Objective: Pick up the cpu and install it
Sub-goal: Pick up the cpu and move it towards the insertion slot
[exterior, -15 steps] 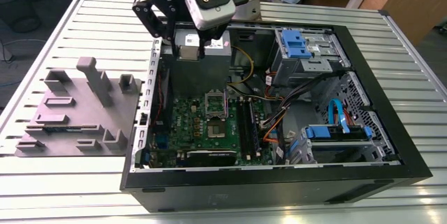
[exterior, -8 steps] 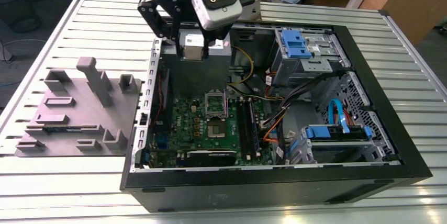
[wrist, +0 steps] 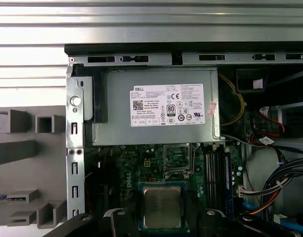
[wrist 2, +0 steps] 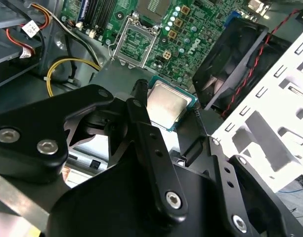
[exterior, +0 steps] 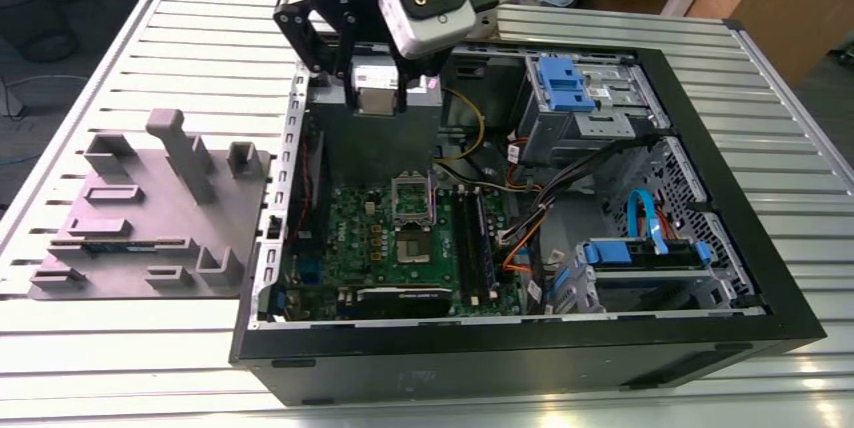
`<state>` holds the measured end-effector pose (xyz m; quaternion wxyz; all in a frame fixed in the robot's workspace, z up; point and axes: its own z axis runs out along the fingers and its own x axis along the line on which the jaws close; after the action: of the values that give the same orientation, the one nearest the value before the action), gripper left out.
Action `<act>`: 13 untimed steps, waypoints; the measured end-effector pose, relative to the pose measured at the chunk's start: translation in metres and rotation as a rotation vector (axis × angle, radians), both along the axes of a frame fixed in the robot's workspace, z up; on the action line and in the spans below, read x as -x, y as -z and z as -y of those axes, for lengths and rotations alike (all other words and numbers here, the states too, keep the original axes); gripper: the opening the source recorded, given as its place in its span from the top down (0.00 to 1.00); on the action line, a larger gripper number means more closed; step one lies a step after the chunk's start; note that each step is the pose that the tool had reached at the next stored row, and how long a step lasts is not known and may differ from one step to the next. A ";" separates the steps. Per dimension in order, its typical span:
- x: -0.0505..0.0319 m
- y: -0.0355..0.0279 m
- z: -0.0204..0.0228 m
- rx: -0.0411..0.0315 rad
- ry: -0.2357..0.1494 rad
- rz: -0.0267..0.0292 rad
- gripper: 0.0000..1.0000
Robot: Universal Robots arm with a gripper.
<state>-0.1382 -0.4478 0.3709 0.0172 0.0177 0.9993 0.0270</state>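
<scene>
Silver cpu (wrist: 162, 206); green circuit board (wrist: 136, 168); black case (exterior: 534, 368).

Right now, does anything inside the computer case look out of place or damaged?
Nothing stands out. The cpu is held squarely by the gripper over the open case, and the socket on the green board lies open.

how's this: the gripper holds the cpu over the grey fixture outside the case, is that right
Not quite. In the exterior view the gripper holds the cpu over the open computer case, not over the grey fixture, which sits beside the case.
</scene>
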 end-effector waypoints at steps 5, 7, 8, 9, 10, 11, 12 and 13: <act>-0.0038 -0.0001 0.0000 0.0001 0.000 0.0000 0.52; -0.0052 0.0000 0.0000 0.0001 0.000 0.0000 0.52; -0.0060 0.0000 0.0000 0.0000 0.000 0.0000 0.52; -0.0069 -0.0001 0.0000 0.0001 0.000 -0.0001 0.52; -0.0077 0.0000 0.0000 0.0001 0.000 0.0000 0.52; -0.0085 0.0000 0.0000 0.0000 0.000 0.0000 0.52; -0.0094 0.0000 0.0000 0.0000 0.000 0.0000 0.52; -0.0102 0.0000 0.0000 0.0000 0.000 0.0000 0.52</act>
<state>-0.1280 -0.4478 0.3709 0.0172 0.0176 0.9993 0.0270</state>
